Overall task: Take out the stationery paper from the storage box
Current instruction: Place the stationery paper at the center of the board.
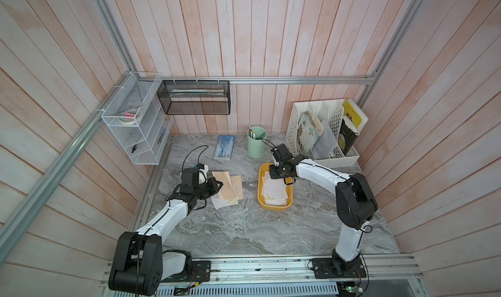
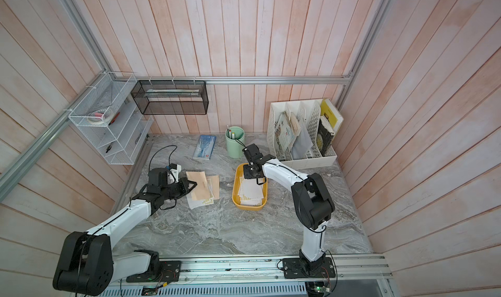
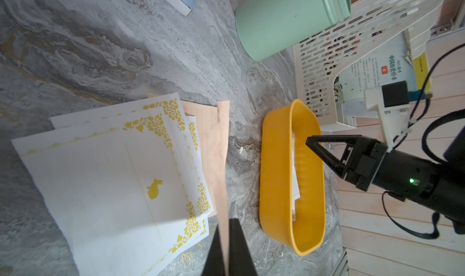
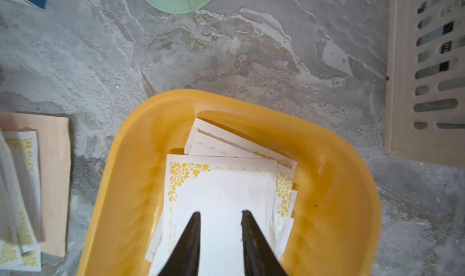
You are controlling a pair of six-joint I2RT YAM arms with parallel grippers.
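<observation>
In both top views the storage box sits near the middle of the table, stationery paper inside; left wrist view: the left gripper clamps a peach sheet; right wrist view: the right gripper has jaws apart over the top sheet; closing flat may crumple it.

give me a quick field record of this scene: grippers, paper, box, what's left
left gripper: shut on a peach sheet, held over the pile on the table
right gripper: open, tips over the top sheet in the box; contact unclear
storage box: mustard-yellow tub holding several white gold-bordered sheets
removed pile: white and peach sheets overlapping on the marble table, on the left arm's side of the box
task state: unfinished, the box is not yet empty
</observation>
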